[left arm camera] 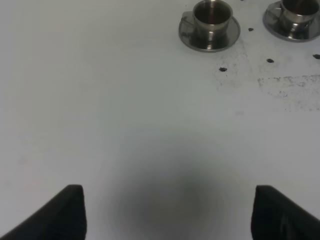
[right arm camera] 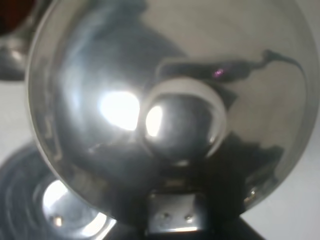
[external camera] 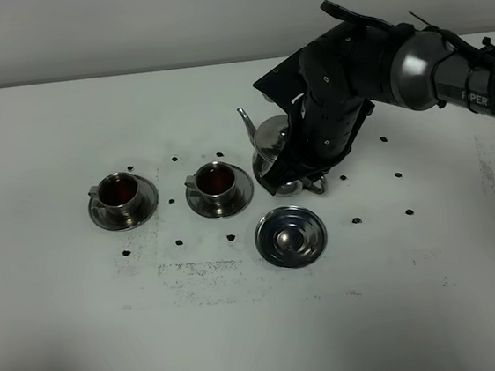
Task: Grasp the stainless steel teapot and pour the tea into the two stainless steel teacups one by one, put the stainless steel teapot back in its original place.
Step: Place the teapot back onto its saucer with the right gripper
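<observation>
The stainless steel teapot (external camera: pixel 268 141) hangs just behind the empty round saucer (external camera: pixel 290 236), its original place, with its spout pointing up and left. My right gripper (external camera: pixel 299 169) is shut on its loop handle. In the right wrist view the teapot's domed lid (right arm camera: pixel 100 75) and its knob (right arm camera: pixel 182 125) fill the picture, and the saucer (right arm camera: pixel 50 200) shows below the pot. The two stainless steel teacups (external camera: pixel 120 192) (external camera: pixel 218 180) stand on their saucers to the left, both holding dark red tea. My left gripper (left arm camera: pixel 170 215) is open over bare table, short of the teacups (left arm camera: pixel 212 15) (left arm camera: pixel 297 10).
Small black dots (external camera: pixel 356 220) mark the white table (external camera: pixel 402 311) around the cups and saucer. A scuffed grey patch (external camera: pixel 194 271) lies in front of the cups. The right arm (external camera: pixel 412 66) reaches in from the right edge.
</observation>
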Robot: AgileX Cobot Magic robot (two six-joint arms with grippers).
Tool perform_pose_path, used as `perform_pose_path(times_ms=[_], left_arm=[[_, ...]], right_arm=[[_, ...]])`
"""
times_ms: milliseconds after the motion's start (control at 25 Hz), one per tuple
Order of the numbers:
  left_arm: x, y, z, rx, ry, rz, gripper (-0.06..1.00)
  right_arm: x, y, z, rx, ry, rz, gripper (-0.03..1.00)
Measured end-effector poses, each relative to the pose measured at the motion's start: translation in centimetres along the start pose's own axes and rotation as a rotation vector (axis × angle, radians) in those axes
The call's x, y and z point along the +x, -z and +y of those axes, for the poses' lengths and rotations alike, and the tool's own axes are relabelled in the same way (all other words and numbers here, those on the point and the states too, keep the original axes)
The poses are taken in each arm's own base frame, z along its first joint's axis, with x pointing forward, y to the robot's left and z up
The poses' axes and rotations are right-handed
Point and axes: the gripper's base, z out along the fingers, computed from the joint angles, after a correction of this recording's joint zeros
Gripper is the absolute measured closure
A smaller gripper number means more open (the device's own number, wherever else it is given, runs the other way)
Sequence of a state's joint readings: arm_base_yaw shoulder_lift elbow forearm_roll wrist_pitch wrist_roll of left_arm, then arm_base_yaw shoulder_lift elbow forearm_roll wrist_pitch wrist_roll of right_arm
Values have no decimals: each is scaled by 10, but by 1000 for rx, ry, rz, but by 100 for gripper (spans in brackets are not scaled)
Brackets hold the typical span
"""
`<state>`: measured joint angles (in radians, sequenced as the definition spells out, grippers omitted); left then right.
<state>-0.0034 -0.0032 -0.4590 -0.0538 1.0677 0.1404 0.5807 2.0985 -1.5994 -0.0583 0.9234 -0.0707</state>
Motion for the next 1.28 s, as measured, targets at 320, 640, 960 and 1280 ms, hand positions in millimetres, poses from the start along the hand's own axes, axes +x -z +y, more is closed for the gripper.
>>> perform_pose_path(times_ms=[320, 640, 960, 1280], left_arm=[[0, 0, 0, 0, 0, 0, 28], [0, 0, 0, 0, 0, 0, 28], [0, 0, 0, 0, 0, 0, 28], [0, 0, 0, 0, 0, 0, 28]], right_arm=[[29, 34, 4, 16, -31, -47, 79], [40, 30, 30, -59, -39, -34, 79], [43, 27, 48, -101, -30, -22, 79], [59, 10, 51, -113, -43, 21, 79]])
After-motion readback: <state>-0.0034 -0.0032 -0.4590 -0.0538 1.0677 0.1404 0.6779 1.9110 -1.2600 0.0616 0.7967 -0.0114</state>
